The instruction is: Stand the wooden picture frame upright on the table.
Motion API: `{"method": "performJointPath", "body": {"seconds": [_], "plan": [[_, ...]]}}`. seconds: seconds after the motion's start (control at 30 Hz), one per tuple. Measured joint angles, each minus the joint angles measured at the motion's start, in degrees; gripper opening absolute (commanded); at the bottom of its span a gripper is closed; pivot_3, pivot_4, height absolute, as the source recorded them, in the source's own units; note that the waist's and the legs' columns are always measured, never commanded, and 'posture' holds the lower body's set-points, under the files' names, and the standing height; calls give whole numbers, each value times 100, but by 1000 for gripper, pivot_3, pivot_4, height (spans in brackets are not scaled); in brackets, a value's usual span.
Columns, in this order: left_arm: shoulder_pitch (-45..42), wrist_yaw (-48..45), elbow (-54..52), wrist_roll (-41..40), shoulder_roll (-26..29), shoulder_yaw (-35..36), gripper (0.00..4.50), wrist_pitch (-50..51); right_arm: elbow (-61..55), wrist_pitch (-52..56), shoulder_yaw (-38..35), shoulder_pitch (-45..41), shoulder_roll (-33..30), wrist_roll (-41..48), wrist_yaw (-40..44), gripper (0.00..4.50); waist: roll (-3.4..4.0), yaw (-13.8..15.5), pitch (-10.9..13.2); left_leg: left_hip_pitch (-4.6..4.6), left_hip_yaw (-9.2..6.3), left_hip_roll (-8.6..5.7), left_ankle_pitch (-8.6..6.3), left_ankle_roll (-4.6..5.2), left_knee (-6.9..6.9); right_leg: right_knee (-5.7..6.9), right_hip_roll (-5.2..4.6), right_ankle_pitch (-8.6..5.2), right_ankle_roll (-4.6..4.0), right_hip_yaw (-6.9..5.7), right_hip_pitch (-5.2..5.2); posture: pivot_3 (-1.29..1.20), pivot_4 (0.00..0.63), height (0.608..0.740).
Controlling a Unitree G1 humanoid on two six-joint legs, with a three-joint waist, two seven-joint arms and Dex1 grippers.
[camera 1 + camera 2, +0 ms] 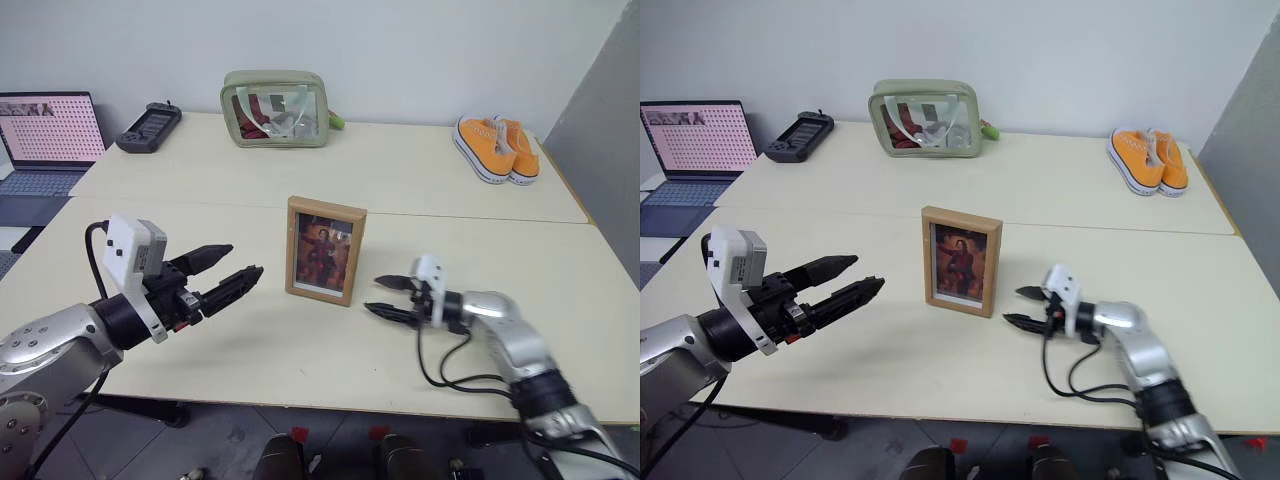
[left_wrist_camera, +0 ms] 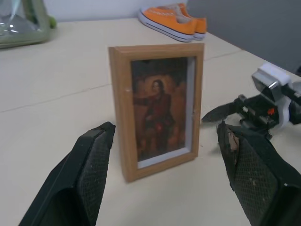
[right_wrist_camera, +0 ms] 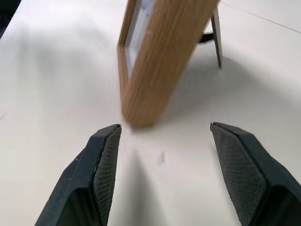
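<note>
One wooden picture frame (image 1: 326, 250) stood upright near the middle of the table (image 1: 250, 350), with its dark reddish portrait facing the robot. In the right wrist view its prop leg (image 3: 217, 40) was seen behind it, with its foot resting on the table top. Nothing touched the frame.

Two grippers were in view, one on each side of the frame. The left gripper (image 1: 226, 272) was held above the table at the frame's left side, pointing about level toward the frame. Its two black fingers were spread apart and held nothing. The right gripper (image 1: 387, 297) was low over the table, just to the right of the frame's lower corner, and it pointed to the left, toward the frame. Its fingers were also apart and empty, with a clear gap between their tips and the wood. In the left wrist view the frame stood between the two fingers (image 2: 91, 165) of that gripper but farther away, and the right gripper showed beyond it.

On the far part of the table there was one pale green pouch (image 1: 275, 108) with a clear front, one dark handheld device (image 1: 148, 127) to its left, and two orange sneakers (image 1: 497, 148) side by side at the right. One open laptop (image 1: 45, 135) was at the far left.
</note>
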Motion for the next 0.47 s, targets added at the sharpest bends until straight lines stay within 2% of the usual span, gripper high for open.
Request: {"method": "performJointPath", "body": {"seconds": [0.07,0.17,0.47], "plan": [[-165,-152,155,74,87,-56,3713,-10,-779,392,-346,449,-665,320,247,3183,8,-6,5,2,0,1,0,1,-1,-8,0,-1,1,2,4,0,150,740],[-382,-300,299,130,90,-223,3713,-10,-1478,670,-712,625,-1079,596,315,3183,8,-117,5,9,0,8,0,2,-2,-14,14,-3,6,14,3,0,150,740],[-788,-442,319,142,33,-511,3713,-8,-2311,1608,-1098,3,-905,1392,-443,3183,6,-134,9,-4,-1,6,0,2,-2,-30,11,0,2,10,4,0,150,740]]}}
